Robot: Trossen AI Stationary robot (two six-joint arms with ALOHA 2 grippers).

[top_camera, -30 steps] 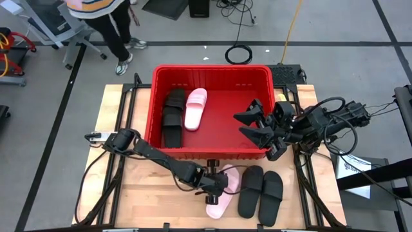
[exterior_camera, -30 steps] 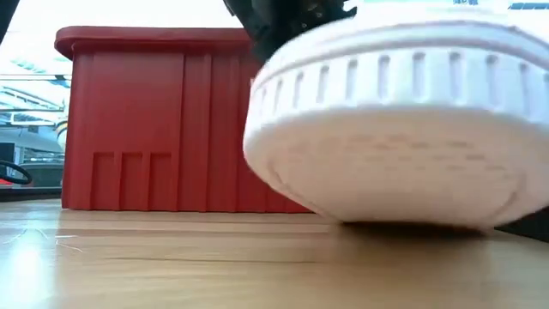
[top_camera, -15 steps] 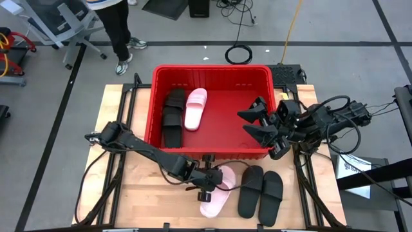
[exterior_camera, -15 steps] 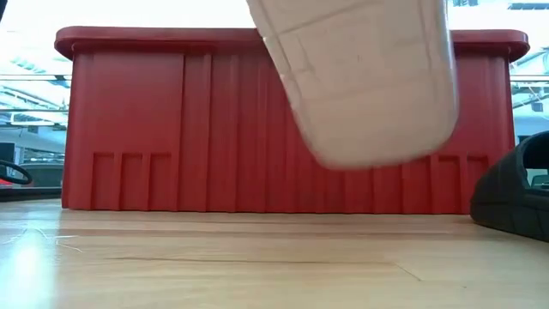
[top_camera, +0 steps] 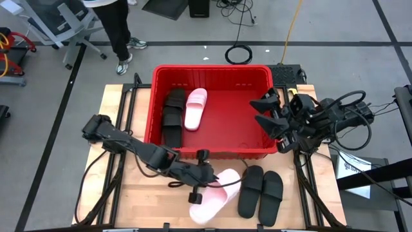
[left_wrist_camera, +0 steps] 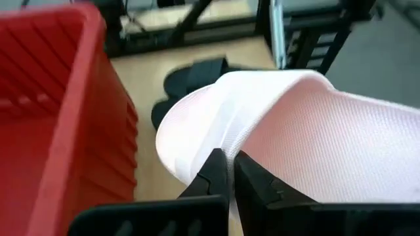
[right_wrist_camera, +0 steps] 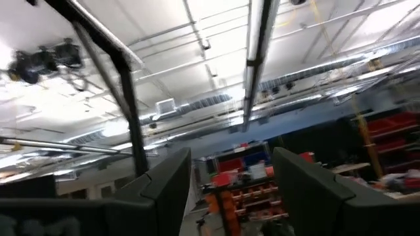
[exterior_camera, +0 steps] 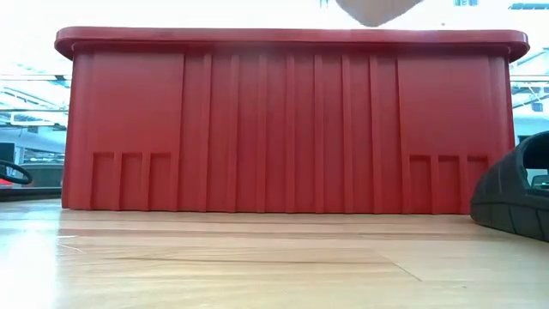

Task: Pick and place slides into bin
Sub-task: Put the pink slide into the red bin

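The red bin (top_camera: pixel 212 71) is standing on the table, and inside it a black slide (top_camera: pixel 172 116) and a pale pink slide (top_camera: pixel 196 108) are lying side by side near its left wall. In front of the bin another pale pink slide (top_camera: pixel 215 195) is hanging tilted above the table, pinched at its edge. Just to the right, two black slides (top_camera: pixel 261 191) are lying side by side on the wood, straps up
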